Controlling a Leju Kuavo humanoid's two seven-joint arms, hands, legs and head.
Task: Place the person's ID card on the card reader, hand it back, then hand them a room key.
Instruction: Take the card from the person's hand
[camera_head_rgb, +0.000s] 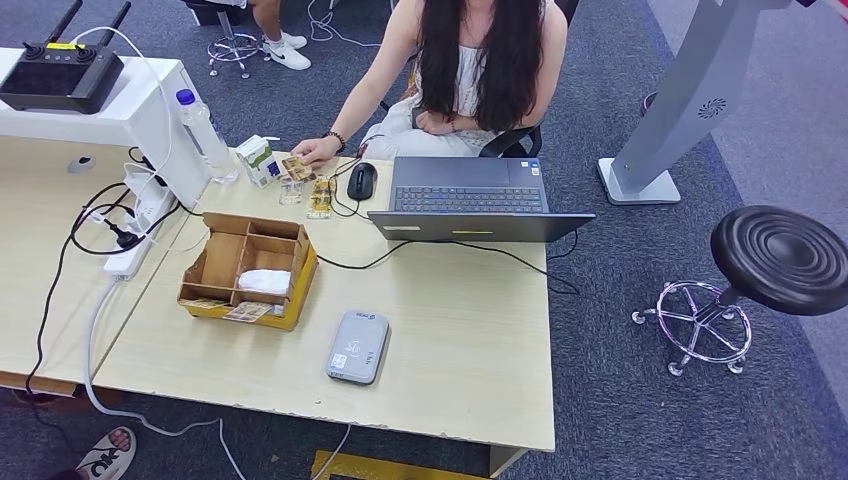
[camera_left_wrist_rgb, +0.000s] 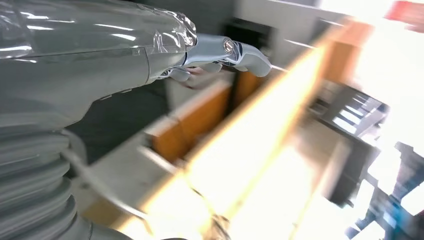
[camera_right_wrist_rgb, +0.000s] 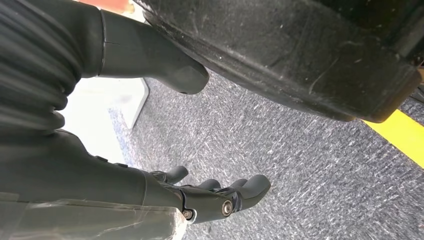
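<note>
Head view, looking down on one pale desk (camera_head_rgb: 450, 340): one grey card reader (camera_head_rgb: 358, 347) lying flat near the front edge, apart from one cardboard box (camera_head_rgb: 247, 270) with compartments, something white in one of them and small cards along its near side, too small to read. One open laptop (camera_head_rgb: 468, 198) at the far edge, screen seen edge-on. One black mouse (camera_head_rgb: 361, 181) just left of it. One person seated behind the desk, head cut off by the frame, one hand (camera_head_rgb: 316, 150) reaching onto the far edge and touching an ID card (camera_head_rgb: 297, 168); card partly covered by the fingers, print unreadable. Beside it one small carton (camera_head_rgb: 258, 161), one clear bottle (camera_head_rgb: 206, 136) and one power strip (camera_head_rgb: 140, 212) with dark cables. One black controller (camera_head_rgb: 60, 76) on a white stand at far left. One black stool (camera_head_rgb: 781, 260) on the carpet at right. Room key not made out anywhere. Left wrist view, heavily blurred: left hand (camera_left_wrist_rgb: 210, 57) with fingers loosely extended, nothing seen in it, over smeared shapes of orange and white. Right wrist view: right hand (camera_right_wrist_rgb: 210, 195) hanging above grey carpet, fingers slightly curled and apart, holding nothing, with one yellow floor stripe (camera_right_wrist_rgb: 400, 132) cut off at the edge.
</note>
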